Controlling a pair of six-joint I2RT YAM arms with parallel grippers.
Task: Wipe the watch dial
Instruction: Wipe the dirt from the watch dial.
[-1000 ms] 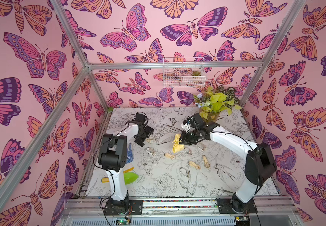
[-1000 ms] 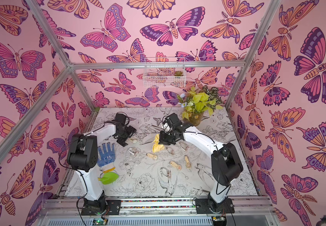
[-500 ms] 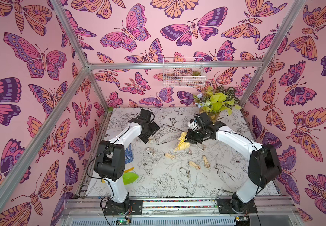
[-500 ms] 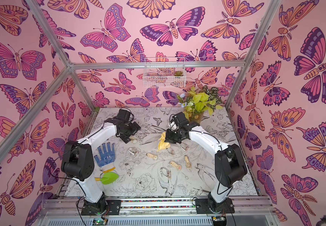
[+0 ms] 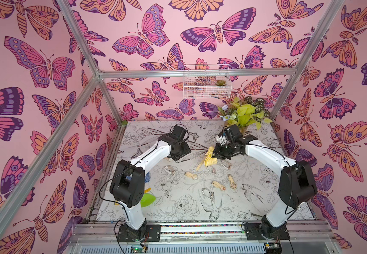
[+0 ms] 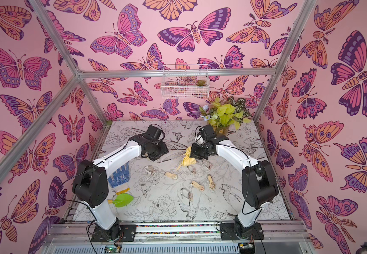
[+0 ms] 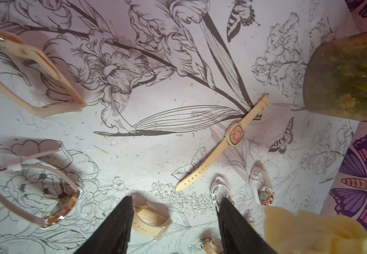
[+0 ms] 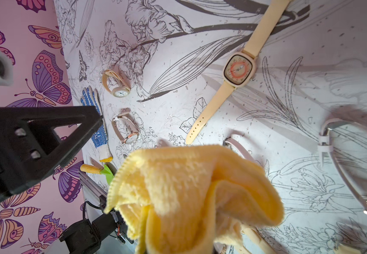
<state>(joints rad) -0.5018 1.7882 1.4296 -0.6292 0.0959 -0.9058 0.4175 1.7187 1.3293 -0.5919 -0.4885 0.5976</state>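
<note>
Pinching a bunched yellow cloth (image 8: pixel 191 187) in the right gripper (image 5: pixel 217 153), closed tight on the fold, at mid-frame in both top views. Hovering just left of it with the left gripper (image 7: pixel 175 199), fingers (image 7: pixel 114 226) apart, empty. Probably aiming at the square-dialled watch (image 8: pixel 239 69), flat and unbuckled on the table (image 5: pixel 178 211) under the cloth, with what looks like its strap end (image 5: pixel 198 166) showing lower left of the cloth. Could shove the light watch along instead of wiping it, if not pinned first. Could also snag the buckled watches (image 7: pixel 64 209) close by, or merely brush the dial with a loose fold.
</note>
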